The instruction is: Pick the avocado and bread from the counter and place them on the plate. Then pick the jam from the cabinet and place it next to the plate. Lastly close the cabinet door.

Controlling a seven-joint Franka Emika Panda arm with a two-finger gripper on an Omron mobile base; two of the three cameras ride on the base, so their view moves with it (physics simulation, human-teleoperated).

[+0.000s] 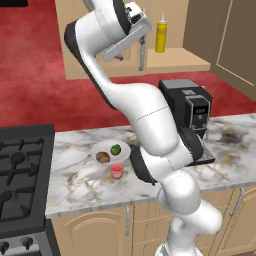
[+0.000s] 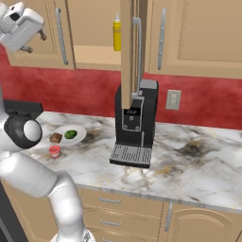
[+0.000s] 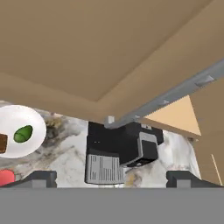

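The white plate (image 1: 106, 147) lies on the marble counter (image 1: 80, 185) with the green avocado (image 1: 115, 149) and the brown bread (image 1: 103, 157) on it. The red jam (image 1: 116, 171) stands on the counter just in front of the plate. From the right I see the plate (image 2: 81, 133), avocado (image 2: 70, 134), bread (image 2: 56, 138) and jam (image 2: 55, 151). The cabinet (image 2: 94, 56) is open and its door (image 2: 127, 52) sticks out edge-on, its silver handle (image 3: 175, 94) overhead. My gripper (image 1: 131, 48) (image 2: 35, 41) (image 3: 111, 179) hangs open and empty, high up, left of the opening.
A yellow squeeze bottle (image 1: 161, 34) stands on the cabinet shelf. A black coffee machine (image 1: 192, 107) sits on the counter below the open door. A dark stove (image 1: 20, 170) borders the counter on the left. Closed wall cupboards flank the opening.
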